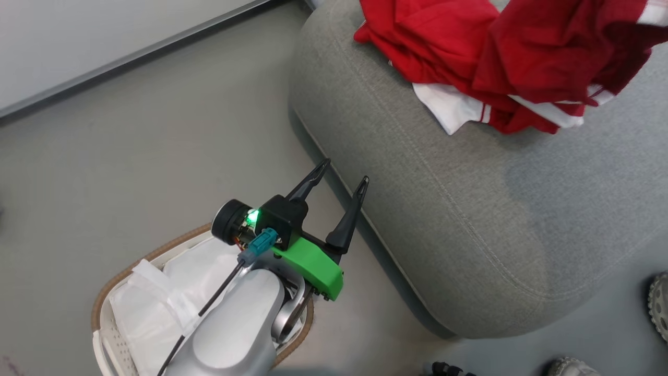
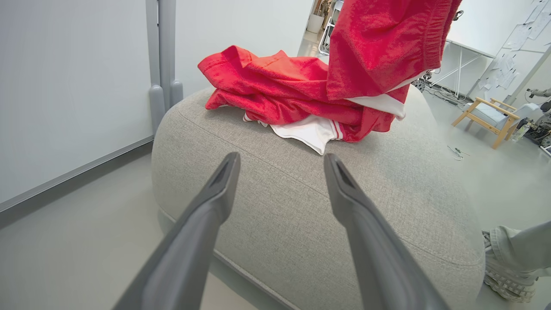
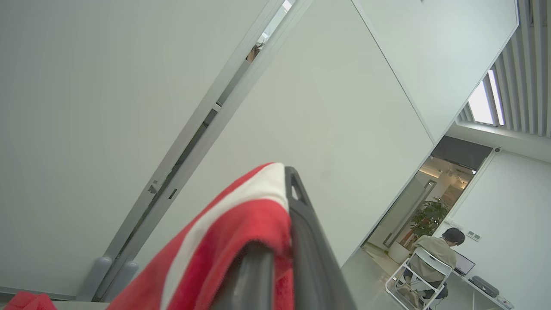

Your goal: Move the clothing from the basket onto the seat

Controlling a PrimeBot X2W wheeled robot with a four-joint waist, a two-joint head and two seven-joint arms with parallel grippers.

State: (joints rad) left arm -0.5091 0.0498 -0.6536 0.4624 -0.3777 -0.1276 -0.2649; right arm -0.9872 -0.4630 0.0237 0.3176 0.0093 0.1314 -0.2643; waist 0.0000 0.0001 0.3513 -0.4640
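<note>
A heap of red clothing [image 1: 433, 42] with white trim lies on the far part of the grey seat [image 1: 469, 209]. A second, darker red garment [image 1: 553, 52] hangs over it from above, its lower end on the heap; in the left wrist view this hanging garment [image 2: 379, 43] drops from the top edge. My right gripper [image 3: 286, 185] is shut on that garment's red-and-white striped cloth [image 3: 241, 215], pointing up at a wall. My left gripper [image 1: 345, 171] is open and empty, above the basket [image 1: 120, 277] and pointing at the seat's near edge. The basket shows its white liner [image 1: 167, 292].
A person's shoes [image 1: 660, 303] stand on the floor at the seat's right end; the left wrist view shows a shoe and trouser leg [image 2: 512, 258]. A wooden chair [image 2: 486, 114] stands beyond the seat. Another person [image 3: 434, 254] sits at a desk far off. Grey floor lies left of the seat.
</note>
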